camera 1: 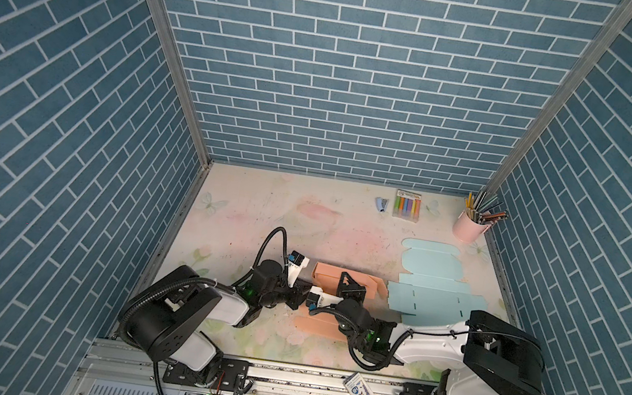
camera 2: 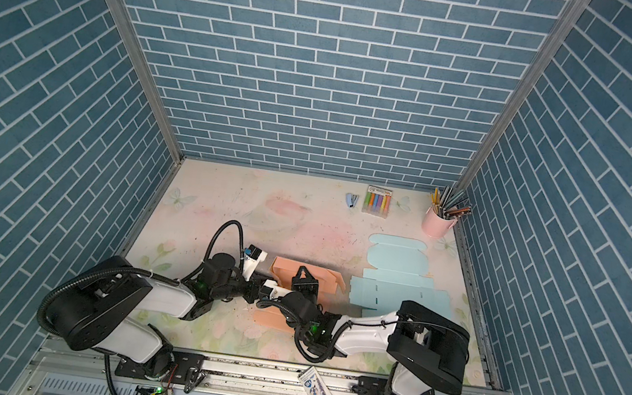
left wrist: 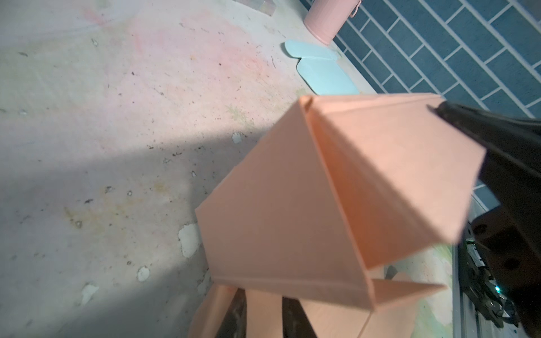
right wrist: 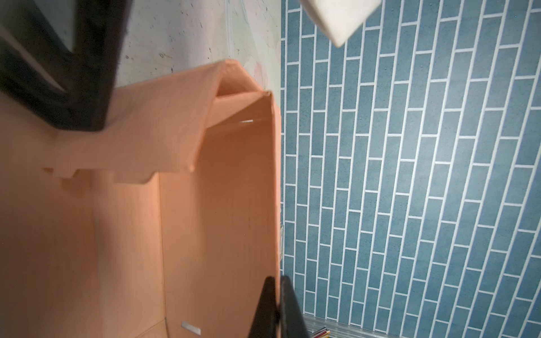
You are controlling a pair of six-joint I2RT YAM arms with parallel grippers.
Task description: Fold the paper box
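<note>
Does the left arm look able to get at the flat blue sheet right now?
Probably not easily: the orange box and right arm lie between the left arm and the blue sheet.

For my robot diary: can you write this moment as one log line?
step: folding peach paper box | right hand: shut, pinching box wall | left hand: fingers apart at flap | pale blue flat paper sheet: lying flat

Both top views are evenly bright and sharp in the middle, though the wide lens splays the brick walls (camera 1: 49,85) at the edges. Ahead of the jaws of the left gripper (left wrist: 265,317) a broad soft shadow crosses the table (left wrist: 87,190). The right gripper (right wrist: 278,295), close to the lens, is blurred, and the paper box (right wrist: 219,219) beyond its jaws looks soft (with a warm glow).
</note>
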